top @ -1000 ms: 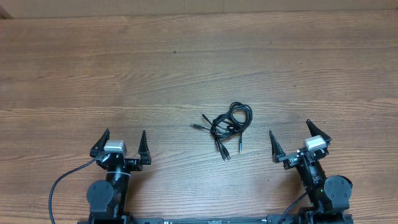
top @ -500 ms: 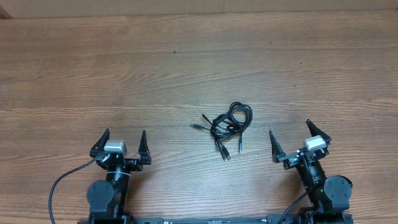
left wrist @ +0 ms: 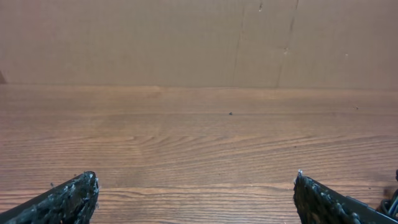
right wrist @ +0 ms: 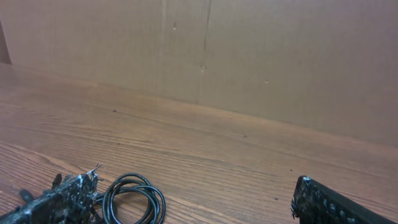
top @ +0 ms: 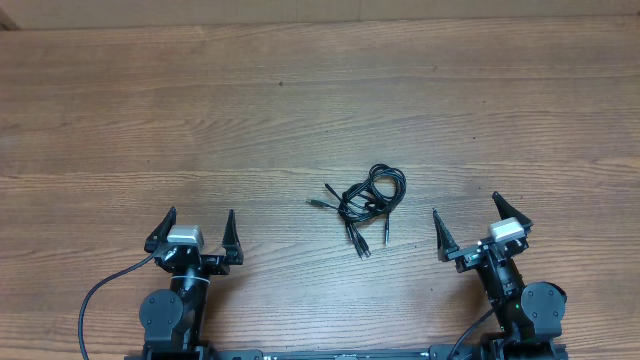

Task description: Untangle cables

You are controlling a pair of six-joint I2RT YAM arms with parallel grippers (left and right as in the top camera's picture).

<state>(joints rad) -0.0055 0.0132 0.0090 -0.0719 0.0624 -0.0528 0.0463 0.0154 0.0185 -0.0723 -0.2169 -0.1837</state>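
- The left arm (top: 175, 300) and the right arm (top: 520, 295) sit at the near edge of the counter (top: 300, 110), well apart. A thick black cord (top: 100, 290) curves out from the left arm's gripper.
- The left fingers (top: 230, 232) are spread wide apart and point toward the far edge. They hold nothing and touch nothing. The left wrist view shows only bare wood grain between the two dark tips (left wrist: 68, 199).
- The right fingers (top: 440, 235) are likewise spread wide and grip nothing. They angle slightly toward the middle of the counter.
- The cables (top: 368, 200) lie in one small black bunch on the counter. The bunch is between the two arms, a little farther out than the fingertips and nearer the right arm.
- The bunch is clear of both sets of fingers in the overhead view.
- Its round loops sit on the far right side of the bunch. Thin strands with small plug ends fan out to the left and toward the near edge.
- In the right wrist view, a coiled loop (right wrist: 134, 196) rests flat on the wood just beside the left-hand finger (right wrist: 62, 202), which partly hides it.
- Beyond the bunch the wooden counter runs on to a plain tan wall (right wrist: 249, 62) at its far edge.
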